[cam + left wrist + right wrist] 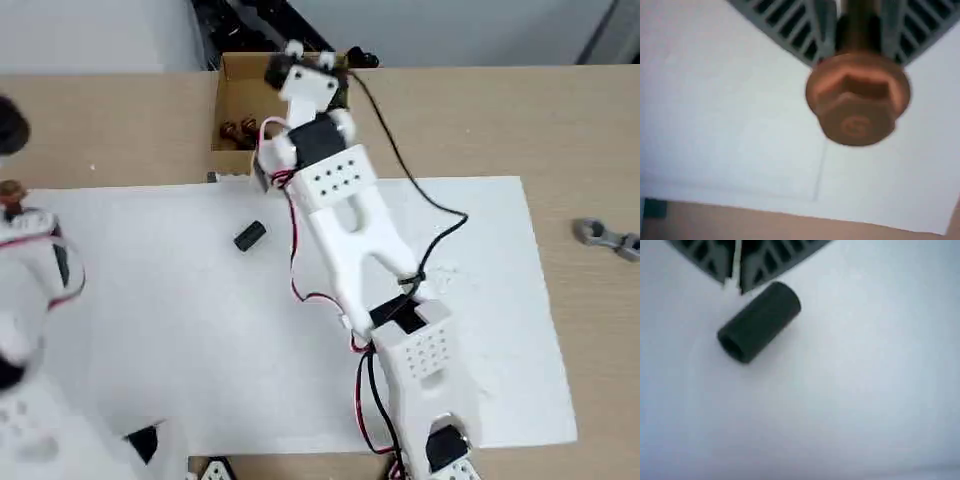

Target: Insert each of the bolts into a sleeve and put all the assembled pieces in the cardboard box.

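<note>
A copper bolt is held head-up in my left gripper, which is shut on its shank above the white mat. In the high view this bolt is at the far left edge. A black sleeve lies on its side on the mat, alone. In the right wrist view the sleeve lies just off my right gripper, which is shut with nothing in it. The cardboard box stands at the back, with brown assembled pieces inside. My right arm stretches from the front edge to the box.
The white mat covers most of the wooden table. A metal tool lies on the bare wood at the right. Red and black cables trail along the right arm over the mat.
</note>
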